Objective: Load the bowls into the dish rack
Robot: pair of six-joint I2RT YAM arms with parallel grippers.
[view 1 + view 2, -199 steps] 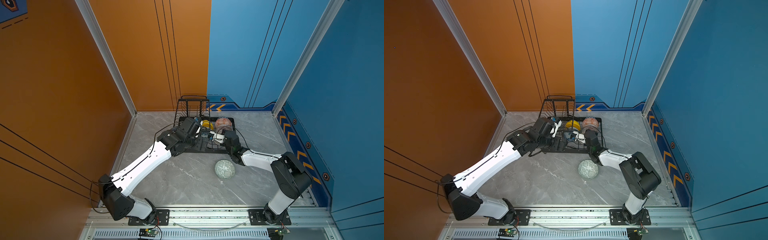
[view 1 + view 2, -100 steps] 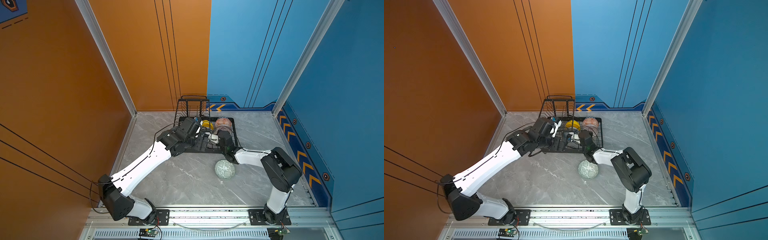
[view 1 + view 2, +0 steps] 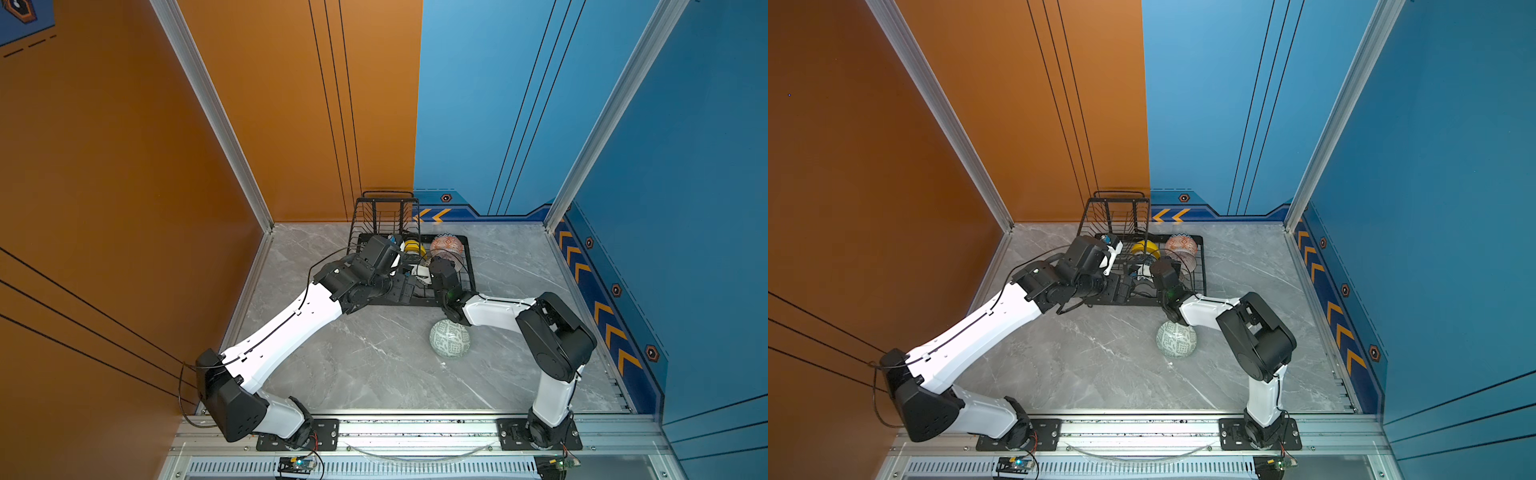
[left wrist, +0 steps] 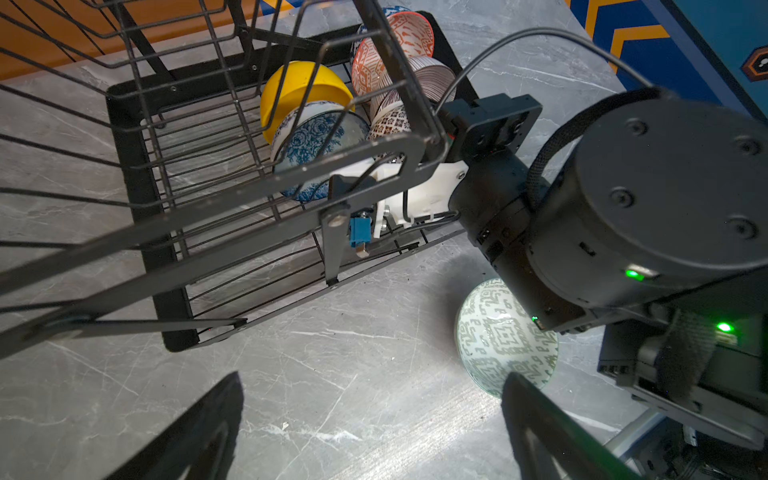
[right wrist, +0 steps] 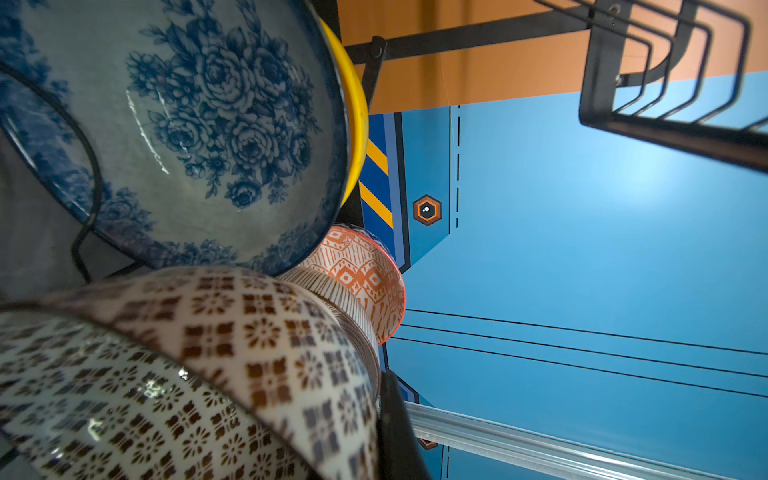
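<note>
The right gripper (image 5: 390, 424) reaches into the dish rack (image 4: 135, 166), its jaws closed on the rim of the black-white geometric bowl (image 5: 228, 332), which tilts on edge over the base tray. Only one finger shows, lying against the bowl's outer wall. Just beyond the held bowl, in line with the gripper, the pink radial-lined bowl (image 5: 349, 307) leans on edge, with the orange-white patterned bowl (image 5: 361, 270) behind it. Beside the gripper, the blue-white floral bowl (image 5: 199, 124) stands in the wire slots with the plain yellow bowl (image 5: 353, 104) close behind. The left gripper (image 4: 372, 376) hovers at the rack's near edge, jaws spread wide and holding nothing, with bare grey table (image 4: 291, 395) between its fingers (image 4: 199, 436). The pale green patterned bowl (image 3: 449, 338) sits on the table outside the rack, near one left finger and just below the right arm's (image 3: 494, 309) forearm.
</note>
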